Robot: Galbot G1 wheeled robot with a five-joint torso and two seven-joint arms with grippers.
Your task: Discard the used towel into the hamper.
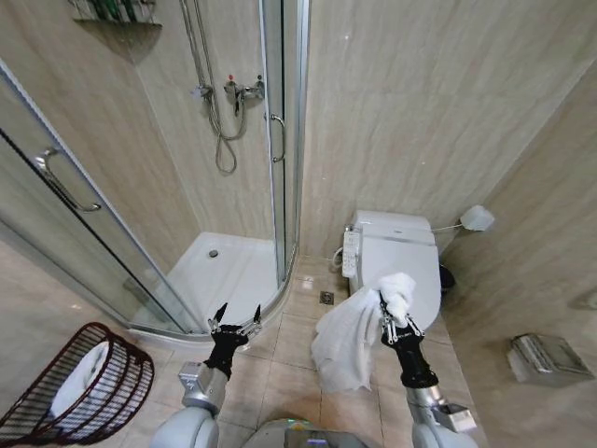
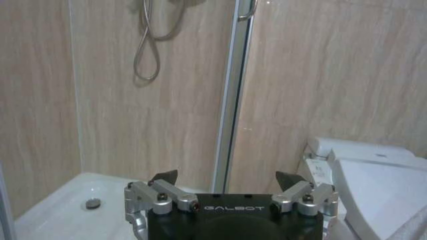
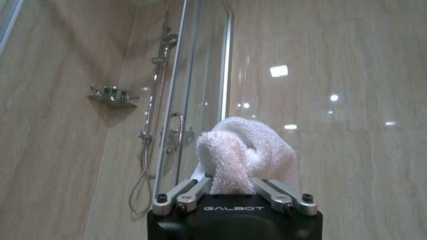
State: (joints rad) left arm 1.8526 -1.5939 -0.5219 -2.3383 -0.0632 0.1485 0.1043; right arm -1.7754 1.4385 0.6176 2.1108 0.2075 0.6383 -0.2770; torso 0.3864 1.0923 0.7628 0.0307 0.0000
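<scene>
My right gripper (image 1: 389,315) is shut on a white towel (image 1: 353,334), which bunches above the fingers and hangs down to the left of the arm, in front of the toilet. The right wrist view shows the towel (image 3: 241,155) pinched between the closed fingers of that gripper (image 3: 232,187). The hamper (image 1: 56,392), a dark-red wire basket lying tilted with something white inside, sits on the floor at the lower left. My left gripper (image 1: 234,322) is held up near the shower tray's edge, open and holding nothing, right of the hamper; the left wrist view shows its gripper (image 2: 228,178) spread wide.
A white toilet (image 1: 396,261) stands against the wall ahead, right of the glass shower cabin (image 1: 280,140) with its white tray (image 1: 224,275). A metal paper holder (image 1: 546,359) hangs on the right wall. Beige floor tiles lie between the hamper and the toilet.
</scene>
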